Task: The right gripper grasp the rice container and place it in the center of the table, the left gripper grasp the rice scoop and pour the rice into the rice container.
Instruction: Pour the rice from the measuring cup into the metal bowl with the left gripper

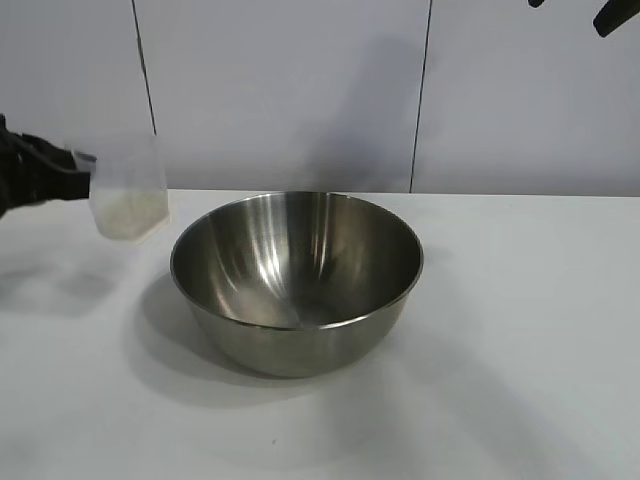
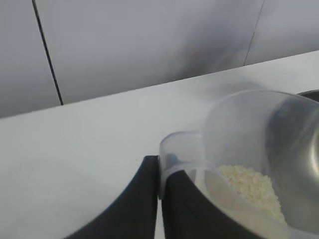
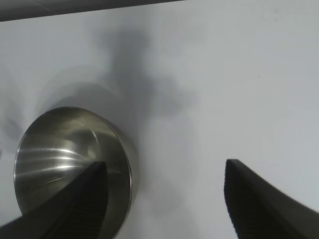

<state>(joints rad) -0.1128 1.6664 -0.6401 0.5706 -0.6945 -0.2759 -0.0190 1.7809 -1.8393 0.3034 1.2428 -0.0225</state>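
Note:
The rice container, a big shiny steel bowl, stands mid-table with nothing inside; it also shows in the right wrist view. Left of it and a little behind, the rice scoop hangs slightly tilted above the table. My left gripper is shut on the scoop's small side handle. White rice lies heaped in the scoop's bottom. My right gripper is open, holds nothing, and sits high above the table to the bowl's right; only its tips reach the exterior view's top right corner.
A pale panelled wall runs behind the table's far edge. The scoop and left arm cast a shadow on the tabletop at the left.

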